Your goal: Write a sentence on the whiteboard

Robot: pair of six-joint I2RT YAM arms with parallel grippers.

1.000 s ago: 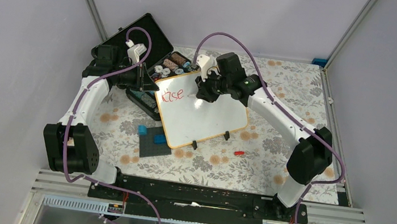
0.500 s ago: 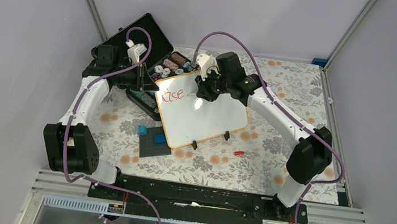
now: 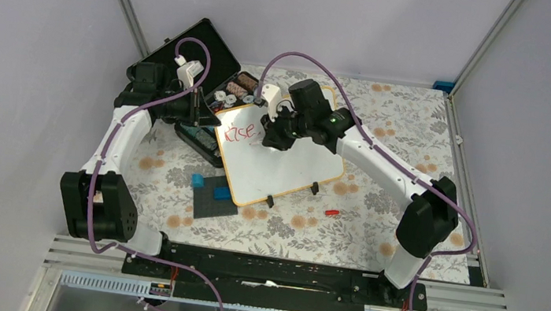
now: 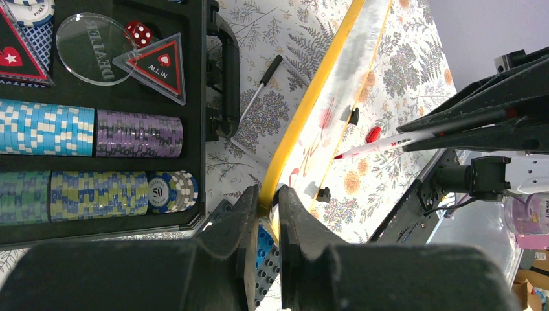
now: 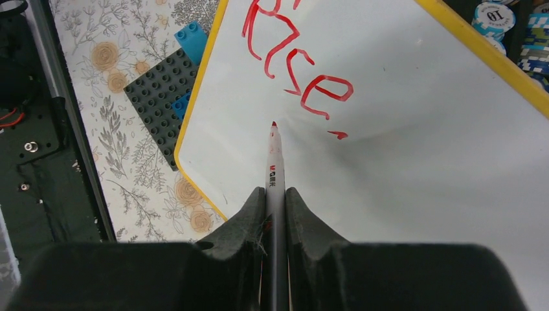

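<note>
The whiteboard [image 3: 282, 168] stands tilted on its small black feet, and my left gripper [image 3: 209, 120] is shut on its yellow frame [image 4: 309, 100] at the left edge [image 4: 267, 191]. The sentence [image 5: 294, 65] so reads "rise" in red near the board's upper left [image 3: 239, 134], with a short red stroke [image 5: 336, 135] after it. My right gripper [image 5: 275, 191] is shut on a white marker [image 5: 274, 162] with a red tip. The tip points at the white surface just below "rise"; whether it touches I cannot tell. The marker [image 4: 388, 141] also shows in the left wrist view.
An open black case [image 3: 205, 59] of poker chips [image 4: 90, 129] lies behind the board's left side. A dark grey plate with blue blocks [image 3: 216, 196] sits by the board's near left corner. A red cap [image 3: 331, 211] lies on the floral cloth. A thin whitish stick with a black end [image 4: 262, 84] lies beside the case.
My right gripper has carried the marker a short way over the board, from right of "rise" to just below it. The left gripper and the board have not moved.
</note>
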